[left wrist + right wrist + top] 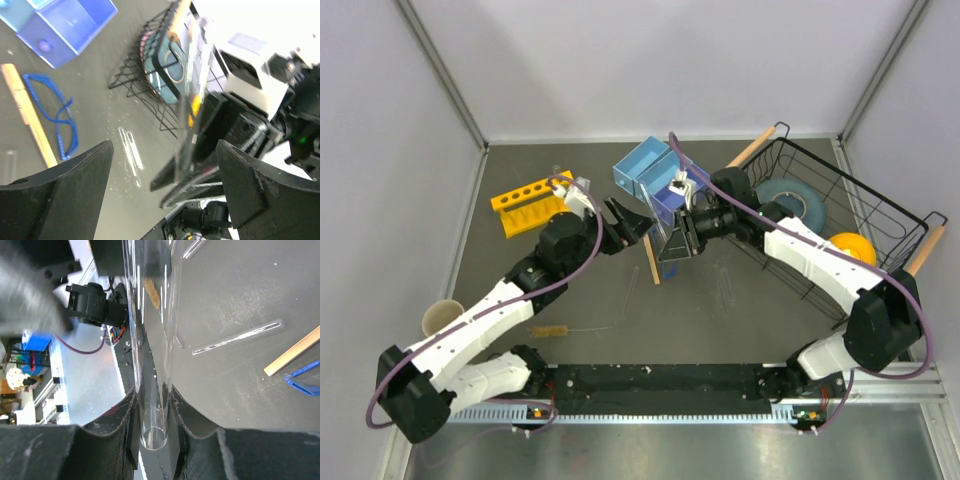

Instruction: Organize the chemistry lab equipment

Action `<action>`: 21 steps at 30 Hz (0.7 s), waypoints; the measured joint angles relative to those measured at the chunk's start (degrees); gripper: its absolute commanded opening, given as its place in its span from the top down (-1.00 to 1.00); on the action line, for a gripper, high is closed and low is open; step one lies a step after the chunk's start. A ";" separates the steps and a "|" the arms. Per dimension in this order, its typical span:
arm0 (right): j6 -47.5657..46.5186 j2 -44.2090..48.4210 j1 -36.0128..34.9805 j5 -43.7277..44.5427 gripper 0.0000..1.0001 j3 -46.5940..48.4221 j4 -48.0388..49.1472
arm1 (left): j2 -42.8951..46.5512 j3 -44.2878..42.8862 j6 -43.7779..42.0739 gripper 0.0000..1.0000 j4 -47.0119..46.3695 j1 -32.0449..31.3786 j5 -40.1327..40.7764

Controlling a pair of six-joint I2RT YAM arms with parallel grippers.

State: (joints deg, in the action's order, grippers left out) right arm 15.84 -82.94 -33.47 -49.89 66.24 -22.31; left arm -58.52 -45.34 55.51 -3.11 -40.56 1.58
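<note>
My right gripper (153,402) is shut on a clear glass tube (150,360), which runs up between its pads. In the top view this right gripper (682,238) hangs over the table's middle, facing my left gripper (625,222). The left gripper (165,165) stands open with nothing between its fingers, and the held tube (186,95) shows blurred just beyond them. Blue-framed safety glasses (56,117) lie beside a flat wooden stick (27,117) on the table. Loose glass tubes (130,155) lie nearby. The tan bristle brush (560,329) rests near the front.
A black wire basket (880,215) at the right holds a grey-blue plate (790,200) and a yellow bowl (850,247). Blue bins (650,172) stand at the back middle. An orange tube rack (527,203) sits at the back left, a paper cup (442,318) at the left edge.
</note>
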 measured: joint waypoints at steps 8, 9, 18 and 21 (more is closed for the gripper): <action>-8.35 3.32 -1.38 1.40 0.80 -1.01 -2.60 | 1.73 -2.71 -1.11 -0.79 7.23 16.20 -19.45; -9.51 3.65 -1.84 1.57 0.80 -1.03 -3.17 | 1.75 -3.48 -1.36 -0.79 8.00 17.31 -21.46; -18.34 4.33 -4.09 3.19 0.79 -1.03 -7.61 | -2.69 -16.20 -8.35 -0.69 15.72 19.45 -37.33; -20.50 4.33 -5.05 3.58 0.79 -1.03 -8.98 | -5.25 -19.45 -10.93 -0.55 19.32 19.45 -39.50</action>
State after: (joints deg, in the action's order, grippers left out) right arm -4.67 -78.61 -38.52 -46.30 65.21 -31.29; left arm -63.77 -64.79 44.58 16.21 -21.10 -37.91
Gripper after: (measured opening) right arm 0.226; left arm 0.820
